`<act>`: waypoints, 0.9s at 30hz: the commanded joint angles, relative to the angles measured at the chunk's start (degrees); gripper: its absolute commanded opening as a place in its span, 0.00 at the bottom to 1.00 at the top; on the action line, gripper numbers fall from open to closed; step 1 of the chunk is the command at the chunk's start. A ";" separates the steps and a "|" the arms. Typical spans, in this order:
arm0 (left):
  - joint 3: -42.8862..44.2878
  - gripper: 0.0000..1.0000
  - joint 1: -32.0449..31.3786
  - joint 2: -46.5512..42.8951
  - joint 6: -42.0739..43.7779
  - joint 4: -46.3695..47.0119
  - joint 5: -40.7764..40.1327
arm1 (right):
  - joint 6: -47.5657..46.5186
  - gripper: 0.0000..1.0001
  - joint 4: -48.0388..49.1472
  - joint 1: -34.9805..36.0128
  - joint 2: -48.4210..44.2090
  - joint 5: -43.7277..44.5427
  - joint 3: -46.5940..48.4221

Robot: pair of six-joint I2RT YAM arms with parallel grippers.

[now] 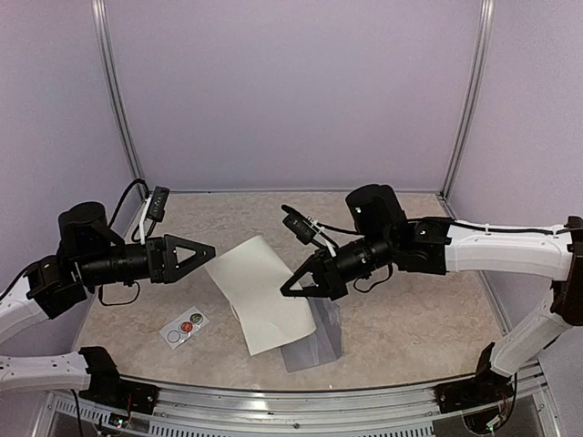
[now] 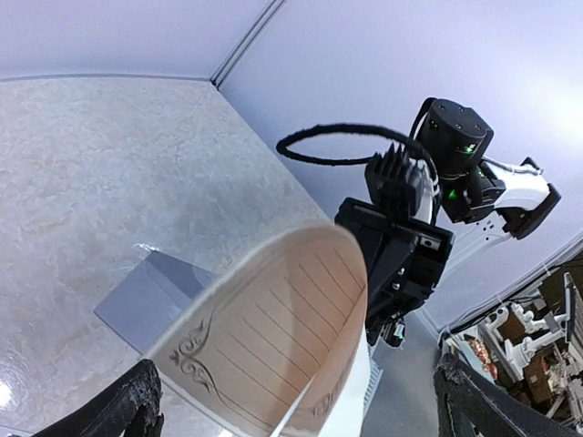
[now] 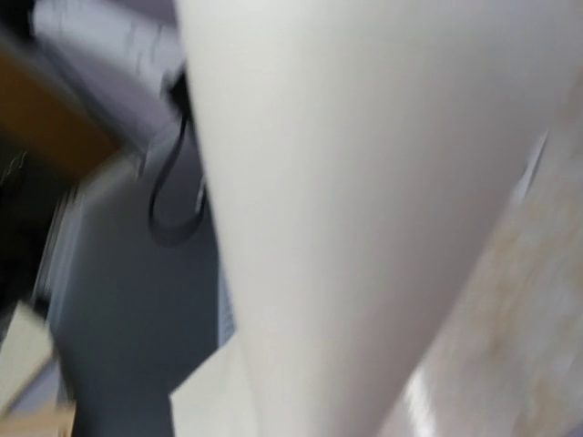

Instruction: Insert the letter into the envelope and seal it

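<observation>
A: Two end effectors to report. Left end effector [image 1: 206, 251] first?

B: Hanging above the desk [image 1: 410, 300], left of the letter [image 1: 255, 291], clear of it. With fingers [image 2: 132, 408] spread wide to the bottom corners of the left wrist view: open, holding nothing.

A: And the right end effector [image 1: 291, 289]?

B: Clamped on the letter at its right edge, going by the top view. Seen head-on from the left wrist, just behind the raised, curling edge of the paper. Impossible to make out its own fingers in the right wrist view, only blurred cream paper close up.

A: Position of the letter?

B: Lifted and bowed, lined face with a scroll ornament toward the left wrist camera, lower end overlapping the envelope [image 1: 321, 342] in the top view.

A: Envelope itself?

B: Flat on the desk, grey, near the front edge, partly under the letter, showing past its lower right corner.

A: Anything else?

B: Small white sticker card [image 1: 185, 326] lying left of the envelope, well apart from it.
</observation>
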 commanded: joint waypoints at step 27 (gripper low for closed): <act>-11.36 0.11 -12.96 0.83 -13.19 26.90 -8.12 | 13.13 0.00 21.92 0.06 -3.87 1.57 -3.60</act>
